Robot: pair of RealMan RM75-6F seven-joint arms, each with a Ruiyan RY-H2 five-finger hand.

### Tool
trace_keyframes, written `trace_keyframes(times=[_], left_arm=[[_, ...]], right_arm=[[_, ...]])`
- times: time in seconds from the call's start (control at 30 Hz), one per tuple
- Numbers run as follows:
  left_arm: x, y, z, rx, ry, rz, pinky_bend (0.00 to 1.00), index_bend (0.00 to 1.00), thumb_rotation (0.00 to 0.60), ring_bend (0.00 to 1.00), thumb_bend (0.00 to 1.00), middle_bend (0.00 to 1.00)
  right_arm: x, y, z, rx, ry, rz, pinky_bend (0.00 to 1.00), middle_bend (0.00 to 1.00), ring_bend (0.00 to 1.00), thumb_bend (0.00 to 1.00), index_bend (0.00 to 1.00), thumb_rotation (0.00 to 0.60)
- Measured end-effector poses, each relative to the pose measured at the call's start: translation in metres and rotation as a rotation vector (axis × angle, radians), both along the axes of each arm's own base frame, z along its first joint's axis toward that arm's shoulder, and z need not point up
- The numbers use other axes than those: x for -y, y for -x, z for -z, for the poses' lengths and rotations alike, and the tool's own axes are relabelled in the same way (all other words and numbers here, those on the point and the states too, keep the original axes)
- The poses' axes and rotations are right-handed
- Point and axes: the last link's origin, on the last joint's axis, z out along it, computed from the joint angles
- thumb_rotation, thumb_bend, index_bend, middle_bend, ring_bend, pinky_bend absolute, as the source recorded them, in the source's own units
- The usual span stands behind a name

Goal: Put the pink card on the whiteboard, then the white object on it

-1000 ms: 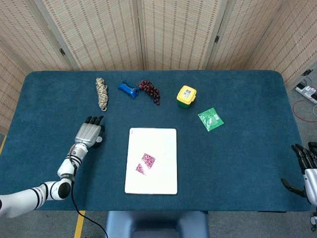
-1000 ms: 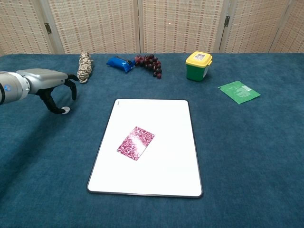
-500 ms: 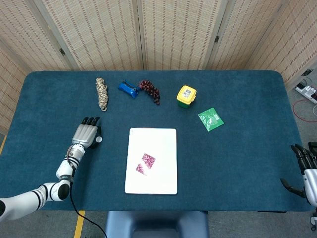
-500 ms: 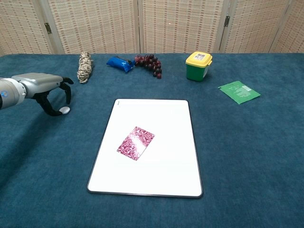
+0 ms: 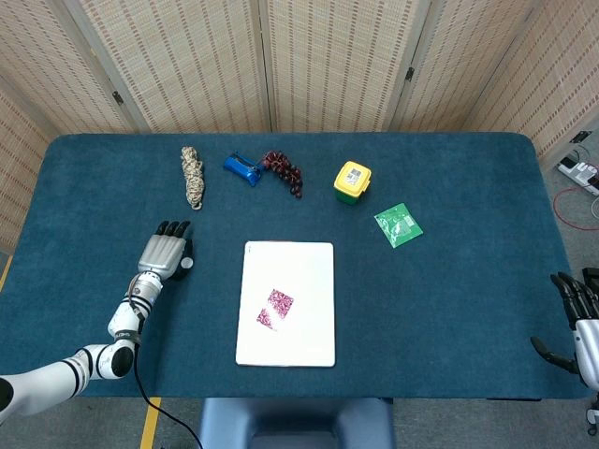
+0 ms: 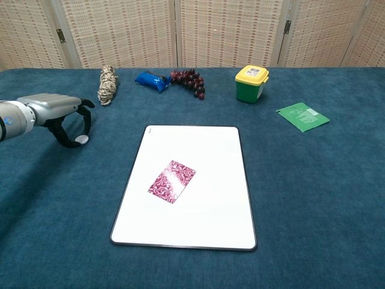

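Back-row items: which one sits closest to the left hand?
The coiled rope, leftmost in the row, just beyond the left hand. The blue packet, grapes and yellow-lidded tub lie further right.

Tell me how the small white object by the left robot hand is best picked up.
Probably a pinch across its rim, from straight above. The white object looks like a small, flat disc lying on the cloth, so there is little side to grab. The left robot hand already arches over it, fingertips around it.
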Motion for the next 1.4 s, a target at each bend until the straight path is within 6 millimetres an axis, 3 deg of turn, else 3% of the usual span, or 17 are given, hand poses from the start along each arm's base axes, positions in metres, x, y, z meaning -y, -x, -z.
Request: trace_keyframes(times=[0.77,1.07,1.4], left_arm=[[0.001,-0.006,-0.003,0.022,-0.004,0.027,0.0,0.53,0.6,0.0,0.42,0.1],[0.024,-0.046,-0.012,0.077,0.039,0.197,0.0,0.53,0.6,0.0,0.42,0.1],[0.066,-0.097,-0.002,0.091,0.128,0.439,0.0,0.53,0.6,0.0,0.42,0.1]], right_arm=[[0.001,-0.002,0.0,-0.004,0.002,-0.002,0.0,0.1,0.1,0.23,0.04,0.6],[0.003,-0.004,0.002,-0.006,-0.006,-0.008,0.0,0.1,0.1,0.23,0.04,0.6],[0.001,-0.002,0.001,-0.005,-0.003,0.002,0.0,0.1,0.1,0.23,0.04,0.6]])
